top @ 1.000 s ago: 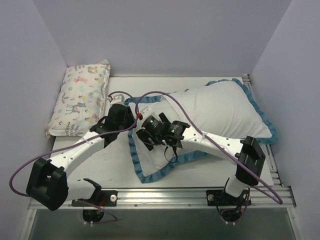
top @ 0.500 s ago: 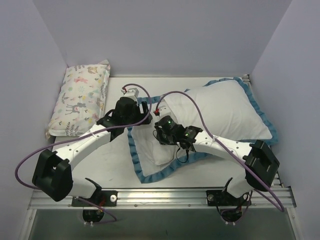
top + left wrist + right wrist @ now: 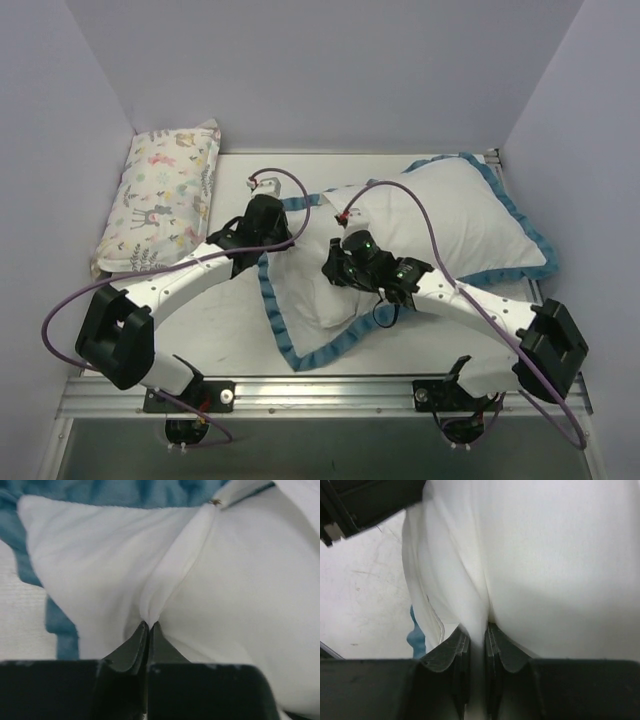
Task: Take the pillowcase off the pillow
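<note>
White cloth fills both wrist views. The left tool (image 3: 148,626) is pinched fully together on a ridge of the pillowcase (image 3: 300,320) beside a stitched seam, with the teal frill (image 3: 125,492) behind it. The right tool (image 3: 477,630) is closed to a thin slit on another white fold, which I take for the near end of the pillow (image 3: 455,215), though cover and filling look alike there. From above, the pillowcase lies plain face up across the surface (image 3: 215,320), flat and slack in its left part, while the pillow bulges in its right part. The step in hand looks like drawing the two apart. To do it well, the left pinch should serve as a fixed anchor and the right should pull low and straight along the pillow's long axis. If the whole bundle slides together, both tools probably hold one layer and one needs regripping.
</note>
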`<state>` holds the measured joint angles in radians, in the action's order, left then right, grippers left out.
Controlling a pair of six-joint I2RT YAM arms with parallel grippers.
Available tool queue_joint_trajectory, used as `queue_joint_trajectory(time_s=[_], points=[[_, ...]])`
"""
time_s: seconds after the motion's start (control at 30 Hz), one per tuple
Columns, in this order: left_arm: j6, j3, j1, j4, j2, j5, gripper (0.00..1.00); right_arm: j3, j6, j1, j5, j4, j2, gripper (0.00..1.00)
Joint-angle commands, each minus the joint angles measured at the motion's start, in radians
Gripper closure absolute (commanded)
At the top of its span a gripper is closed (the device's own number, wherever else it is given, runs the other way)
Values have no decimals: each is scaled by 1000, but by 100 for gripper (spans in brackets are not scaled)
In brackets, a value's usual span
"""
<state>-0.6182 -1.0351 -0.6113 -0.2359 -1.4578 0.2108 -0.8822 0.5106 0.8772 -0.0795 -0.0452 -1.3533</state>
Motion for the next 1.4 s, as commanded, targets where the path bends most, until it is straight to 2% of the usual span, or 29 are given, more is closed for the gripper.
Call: queue_joint_trajectory(time_s=[0.0, 0.1, 0.13, 0.2, 0.3, 0.33, 0.37, 0.6, 0.7, 0.77, 0.8, 0.83, 0.93, 1.0, 1.03, 1.13, 1.23, 1.27, 1.33, 1.37], points=[[5, -3, 71, -109, -47, 326, 100, 69, 31, -72, -40, 252, 130, 100], [-3, 3, 91, -105, -59, 314, 98, 100, 28, -127, 3, 263, 209, 100], [0, 15, 91, -100, -55, 291, 91, 106, 26, -139, 20, 269, 224, 100], [2, 35, 90, -71, -36, 280, 87, 111, 19, -170, 30, 287, 249, 100], [-2, 55, 111, -56, -50, 288, 92, 118, 20, -202, 70, 295, 299, 100], [-5, 53, 117, -57, -58, 285, 98, 117, 22, -205, 70, 298, 316, 100], [-11, 55, 134, -56, -65, 285, 100, 112, 22, -208, 108, 304, 348, 100], [-70, 87, 195, 24, -130, 260, 100, 28, 11, -257, 164, 413, 483, 100], [-71, 113, 212, 125, -130, 196, 100, 6, 9, -264, 178, 441, 508, 100], [-55, 153, 223, 220, -125, 75, 100, -1, 19, -265, 201, 439, 513, 100], [-42, 167, 225, 362, -125, 20, 95, -7, 29, -265, 211, 436, 510, 100], [-37, 179, 228, 422, -140, -102, 90, -15, 35, -267, 242, 430, 504, 100], [-48, 103, 220, 498, -199, -250, 77, -37, 52, -265, 290, 392, 464, 100], [-57, 81, 217, 498, -197, -274, 65, -70, 48, -262, 307, 390, 425, 100], [-57, 75, 217, 492, -185, -274, 49, -81, 37, -261, 302, 392, 416, 100], [-40, 70, 222, 439, -112, -249, 29, -95, 14, -257, 288, 393, 385, 100], [-29, 64, 226, 356, -29, -225, 23, -133, -35, -215, 236, 426, 327, 100], [-34, 64, 226, 309, -6, -218, 21, -147, -49, -189, 160, 442, 313, 86], [-40, 67, 226, 258, 65, -190, 20, -194, -78, -77, 51, 456, 266, 67], [-55, 67, 226, 191, 88, -177, 18, -214, -105, -46, 12, 471, 246, 49]])
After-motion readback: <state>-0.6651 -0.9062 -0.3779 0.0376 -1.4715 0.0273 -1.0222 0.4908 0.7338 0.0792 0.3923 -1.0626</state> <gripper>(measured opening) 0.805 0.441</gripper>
